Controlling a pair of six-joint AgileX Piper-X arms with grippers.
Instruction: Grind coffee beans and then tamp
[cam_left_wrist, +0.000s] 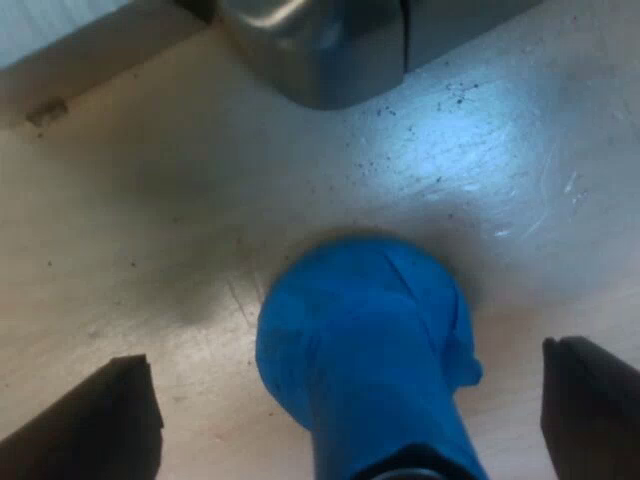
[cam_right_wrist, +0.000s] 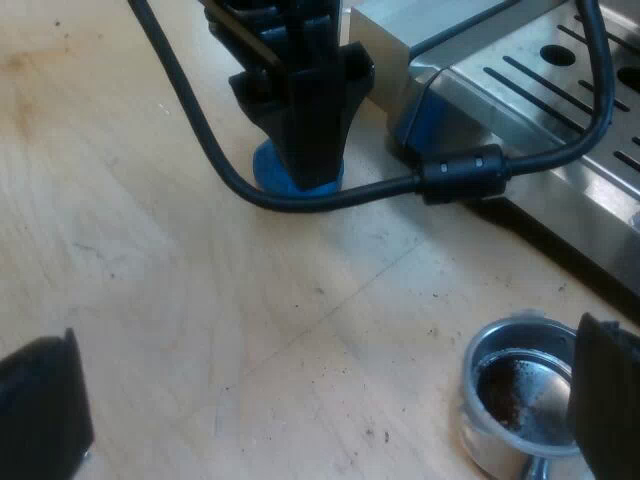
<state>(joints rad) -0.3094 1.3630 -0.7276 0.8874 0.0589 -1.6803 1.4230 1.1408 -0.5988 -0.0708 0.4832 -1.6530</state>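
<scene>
blue tamper between wide-spread left fingers, metal holder beside the right gripper

black fingers (cam_left_wrist: 95, 425) of the left gripper (cam_left_wrist: 345, 360) stand spread wide, one on each side of a blue tamper (cam_left_wrist: 365, 340) with a round, flared base and a creased blue wrap. bare wood shows between each finger and the tamper, so neither touches it. the tamper stands upright, base down, on the pale, scratched wooden table (cam_left_wrist: 120, 230), with dark specks of coffee scattered on the wood beyond it. past the fingertips sits a rounded brushed-metal corner of the espresso machine (cam_left_wrist: 330, 50), apart from the tamper.

from the right wrist, the right gripper (cam_right_wrist: 325, 340) also has its fingers (cam_right_wrist: 40, 420) far apart, gripping nothing, low over the same wood. just beside the inner face of one finger — partly behind it — sits the round metal holder (cam_right_wrist: 510, 400), its basket facing up with dark grounds smeared inside. whether it touches that finger cannot be told. well ahead of the fingertips, the left arm's gripper reaches straight down over the tamper, whose blue base shows on the table beneath it, near the machine's slotted metal drip tray (cam_right_wrist: 560, 70).
</scene>
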